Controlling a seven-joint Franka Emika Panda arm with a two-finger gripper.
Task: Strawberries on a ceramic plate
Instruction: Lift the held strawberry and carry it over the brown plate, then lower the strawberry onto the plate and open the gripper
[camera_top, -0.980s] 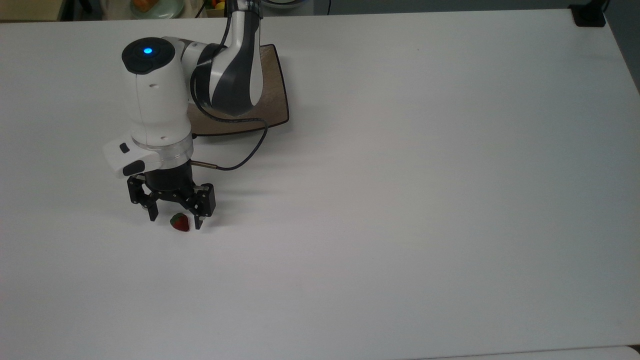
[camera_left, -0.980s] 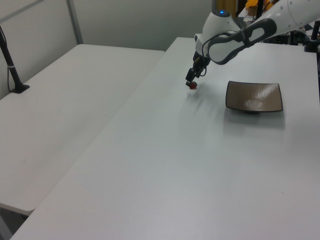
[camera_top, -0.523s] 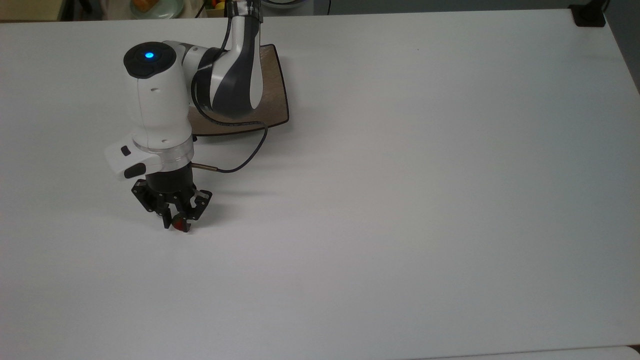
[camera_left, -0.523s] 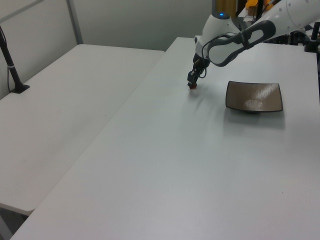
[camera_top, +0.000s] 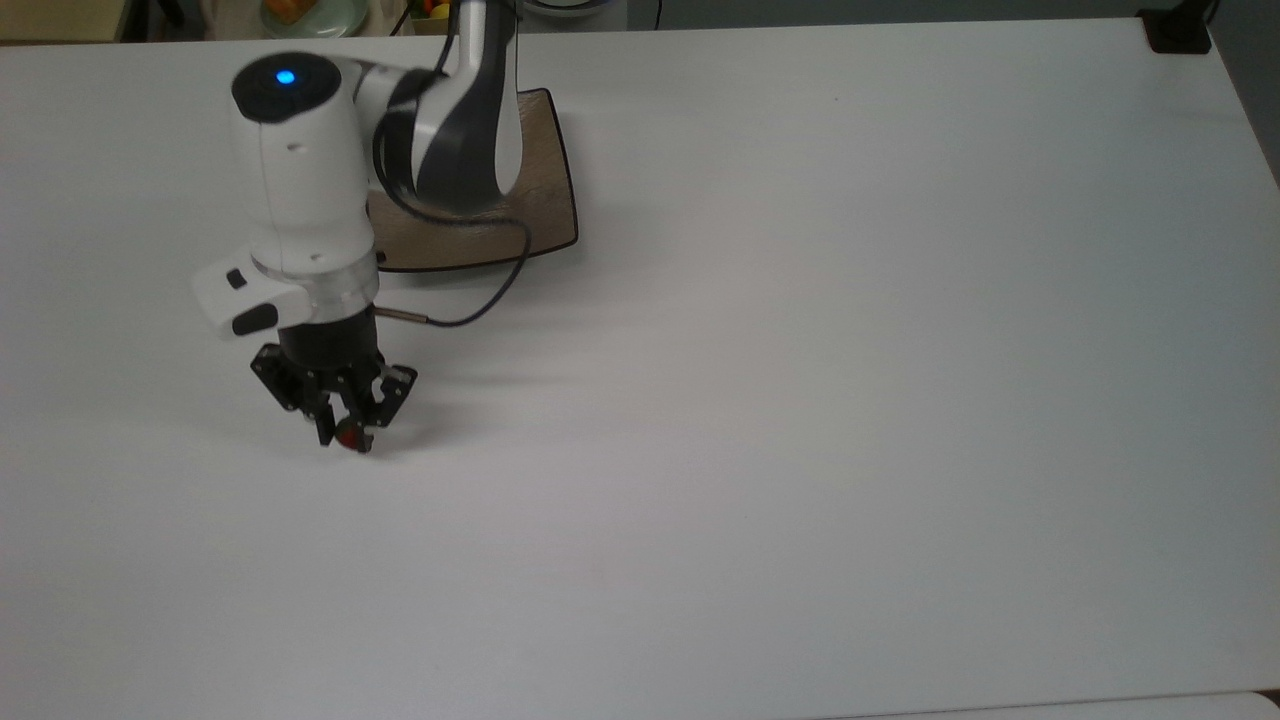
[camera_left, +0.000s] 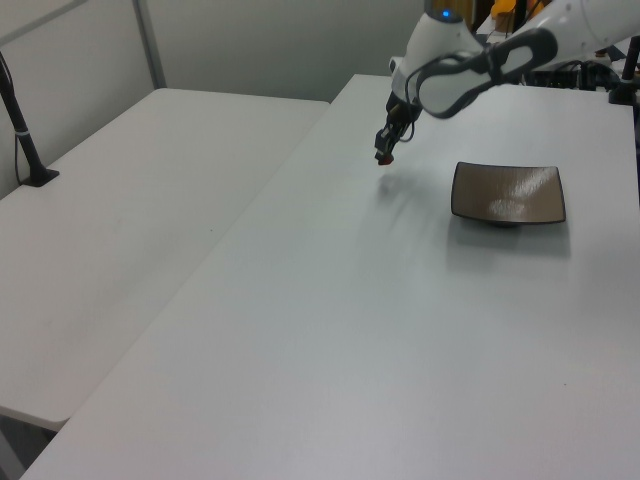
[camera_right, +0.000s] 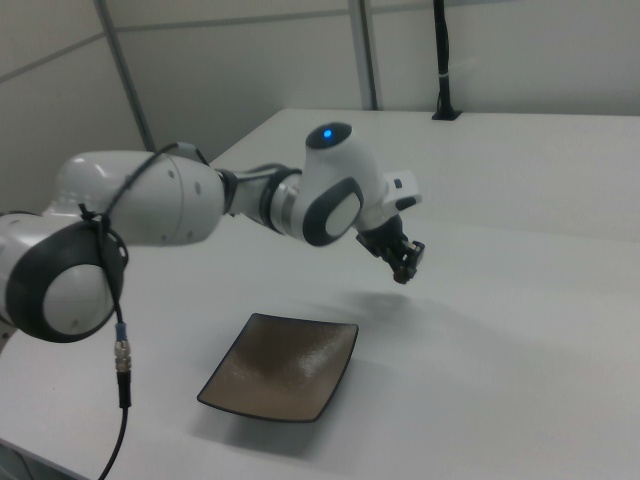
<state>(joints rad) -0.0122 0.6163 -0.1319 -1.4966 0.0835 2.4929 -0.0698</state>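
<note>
Holding the strawberry tight, the gripper hangs just above the table, and the plate lies up and right in the top view.

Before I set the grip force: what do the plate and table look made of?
The plate looks like glazed ceramic: glossy tan-brown with a bright sheen across its dished centre, a thin dark rim and upturned corners. The table looks like matte white laminate or painted board, smooth with only soft reflections; which of the two is unclear.
</note>
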